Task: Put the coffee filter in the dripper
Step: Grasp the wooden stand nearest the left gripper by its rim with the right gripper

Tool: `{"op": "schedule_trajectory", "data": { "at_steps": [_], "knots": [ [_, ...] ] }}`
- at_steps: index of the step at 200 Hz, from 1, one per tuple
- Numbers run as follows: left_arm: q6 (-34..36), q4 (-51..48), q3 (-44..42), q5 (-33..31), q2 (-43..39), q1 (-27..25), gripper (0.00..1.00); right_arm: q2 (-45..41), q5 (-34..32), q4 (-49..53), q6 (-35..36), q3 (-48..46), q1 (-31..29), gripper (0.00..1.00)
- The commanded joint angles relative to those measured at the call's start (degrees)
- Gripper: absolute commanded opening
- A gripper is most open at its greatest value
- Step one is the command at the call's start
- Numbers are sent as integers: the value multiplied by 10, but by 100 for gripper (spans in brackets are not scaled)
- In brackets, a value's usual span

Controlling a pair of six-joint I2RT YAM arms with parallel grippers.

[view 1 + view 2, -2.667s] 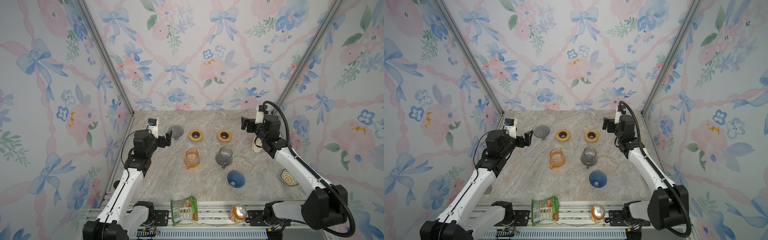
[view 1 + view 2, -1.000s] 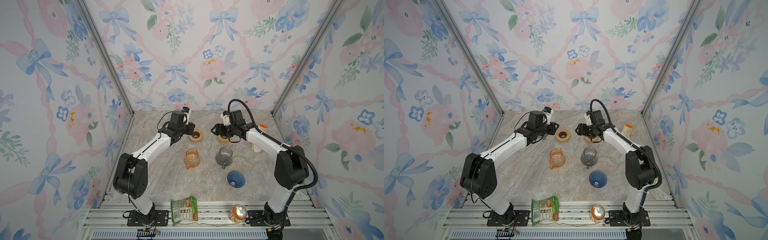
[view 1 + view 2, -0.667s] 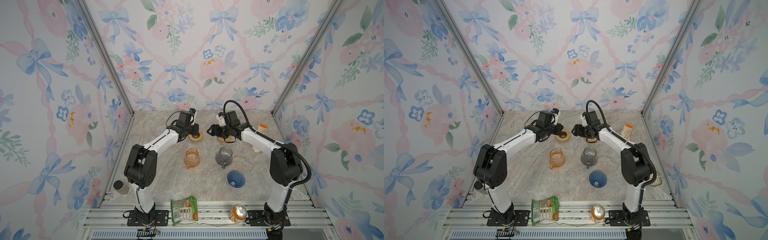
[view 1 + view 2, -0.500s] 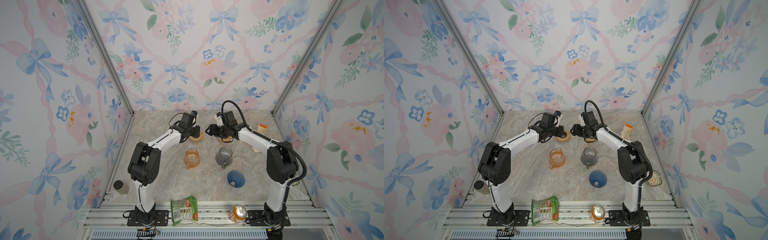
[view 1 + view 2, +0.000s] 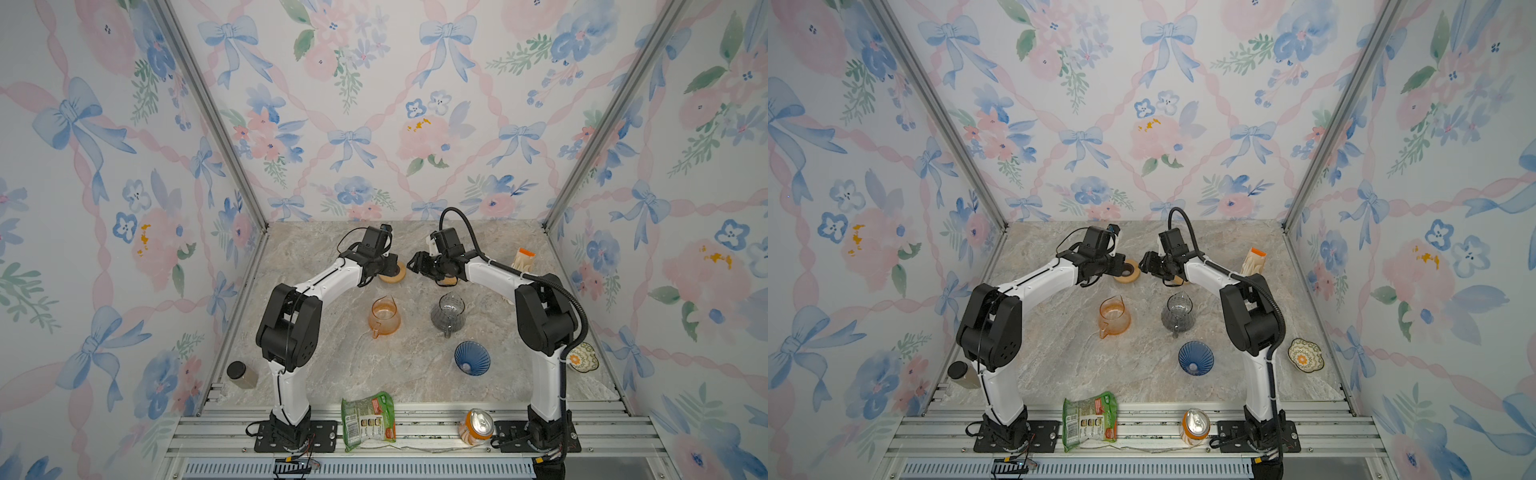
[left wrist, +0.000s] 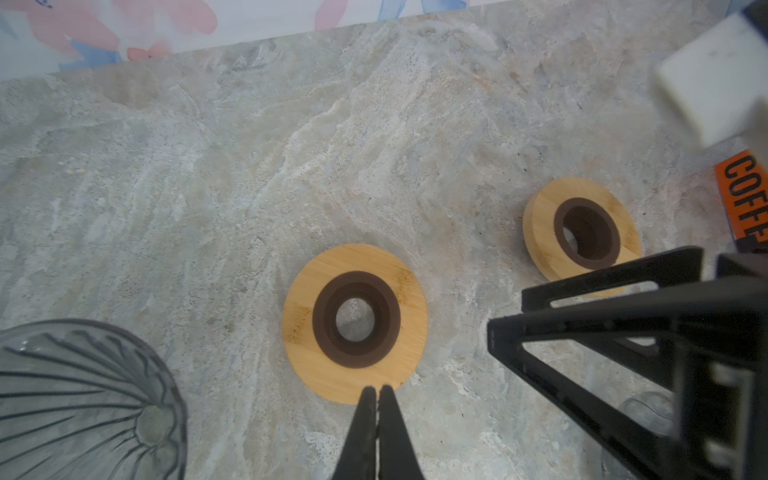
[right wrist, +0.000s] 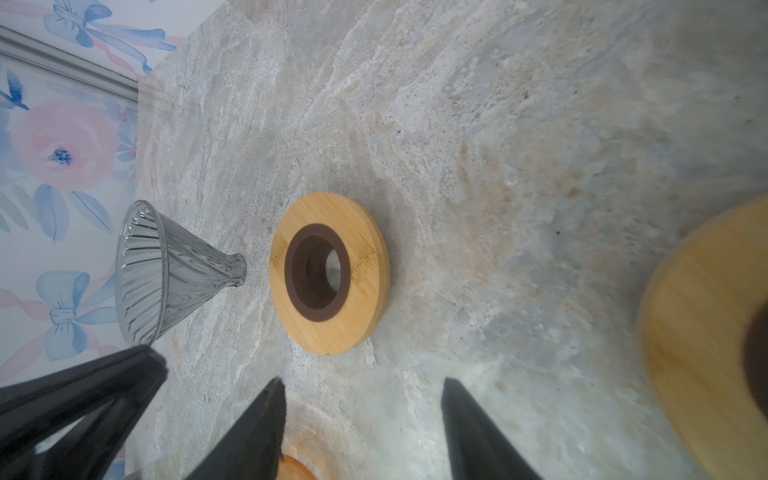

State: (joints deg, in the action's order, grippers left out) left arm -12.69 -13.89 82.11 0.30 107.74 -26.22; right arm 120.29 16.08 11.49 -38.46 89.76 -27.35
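Task barely begun: filter pack [image 5: 523,262] untouched, blue dripper [image 5: 471,358] empty; left gripper [image 6: 377,392] pinched closed on nothing beside wooden ring [image 6: 415,320]; right gripper [image 7: 362,380] half-spread, empty.

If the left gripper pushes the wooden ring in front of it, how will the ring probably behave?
The wooden ring lies flat on the smooth stone table, so it would probably slide, not tip or roll. It looks stiff and likely light. Its low edge may be hard to pinch.
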Motion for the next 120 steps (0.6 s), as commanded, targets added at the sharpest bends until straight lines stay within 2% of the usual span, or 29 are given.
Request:
{"op": "schedule_trajectory", "data": {
  "at_steps": [1,30,68,120],
  "knots": [
    [-2,-5,-20,-9,-54,0,11,28,1,-9,-22,27,-9,59],
    [-9,-5,-46,-4,-93,0,20,52,2,-9,-31,46,-11,58],
    [-16,-5,-82,-6,-141,0,28,79,1,-20,-46,61,-14,58],
    [-24,-5,-127,-15,-191,1,52,111,1,-34,-61,77,-16,59]
  ]
}}
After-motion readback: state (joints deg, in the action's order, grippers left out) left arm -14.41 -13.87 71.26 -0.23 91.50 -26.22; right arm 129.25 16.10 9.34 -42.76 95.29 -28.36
